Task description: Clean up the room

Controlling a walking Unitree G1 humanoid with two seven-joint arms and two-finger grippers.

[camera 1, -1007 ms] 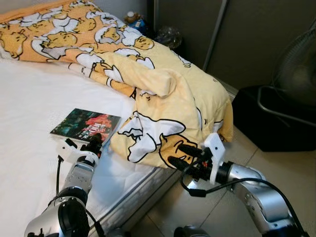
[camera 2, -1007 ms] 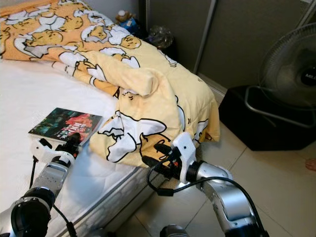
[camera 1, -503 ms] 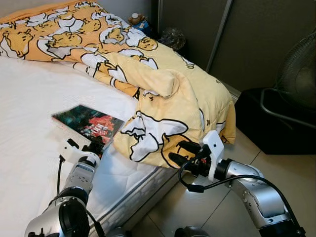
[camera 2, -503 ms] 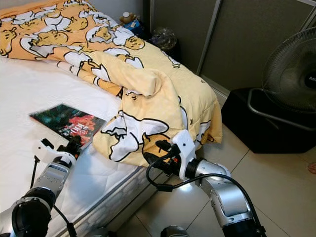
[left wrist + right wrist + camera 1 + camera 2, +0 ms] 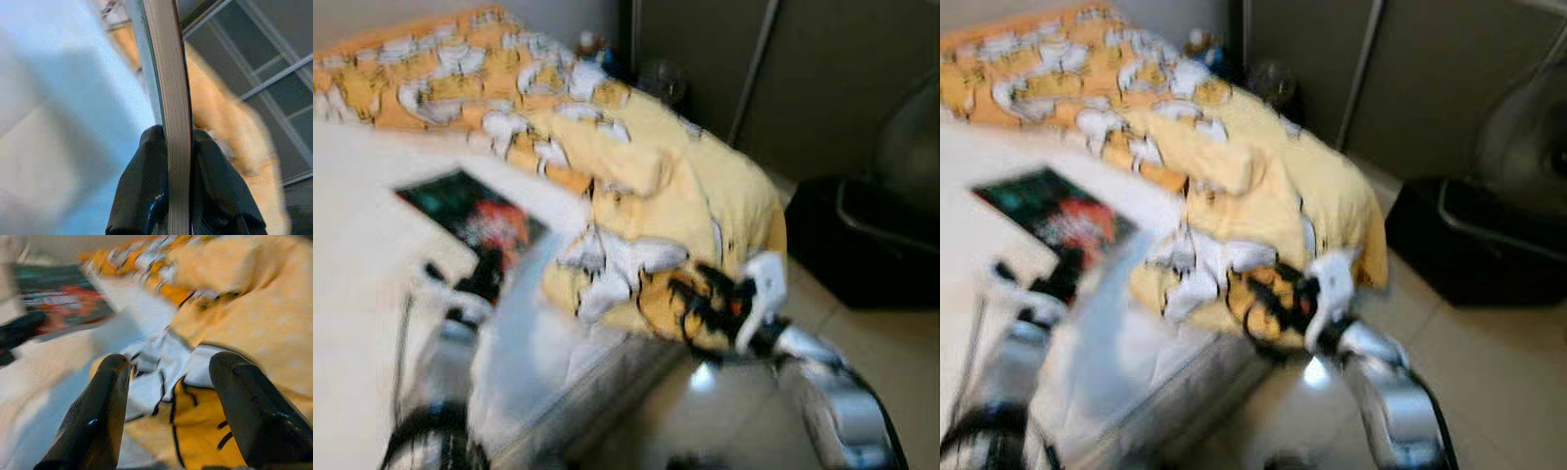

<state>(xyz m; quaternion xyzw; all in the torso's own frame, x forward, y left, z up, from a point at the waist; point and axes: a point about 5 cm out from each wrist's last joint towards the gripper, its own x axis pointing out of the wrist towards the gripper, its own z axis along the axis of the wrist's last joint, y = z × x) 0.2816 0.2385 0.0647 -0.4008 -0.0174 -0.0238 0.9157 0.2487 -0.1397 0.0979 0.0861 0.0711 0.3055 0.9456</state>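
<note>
Head views: both are blurred, so fine detail is lost.
Bed [image 5: 352, 294]: a white mattress runs along the robot's left, with its edge toward the tiled floor [image 5: 891, 352].
Book [image 5: 470, 211]: a dark cover with red and green print, held up off the mattress just left of the blanket's hanging end. In the left wrist view its page edge [image 5: 171, 98] stands between the two black fingers.
Left gripper [image 5: 168, 166]: clenched on the book, one finger [image 5: 142, 186] pressed to each face of it, near the mattress edge.
Blanket [image 5: 675, 186]: yellow with white and orange cartoon print, heaped across the far side of the bed and draped over the corner toward the floor.
Right gripper [image 5: 168, 382]: released, fingers [image 5: 98, 416] spread wide and apart from the cloth, pointing at the lower hanging fold of the blanket by the bed's corner. In the head views it sits right in front of that fold [image 5: 705, 299].
Right arm [image 5: 832, 401]: silver, reaching in from the lower right over the floor.
Fan [image 5: 1528, 127]: a round-caged fan stands at the far right, above a black base [image 5: 1459, 245] on the floor.
Wall [image 5: 705, 49]: dark panels behind the bed, crossed by a slanted pale bar.
</note>
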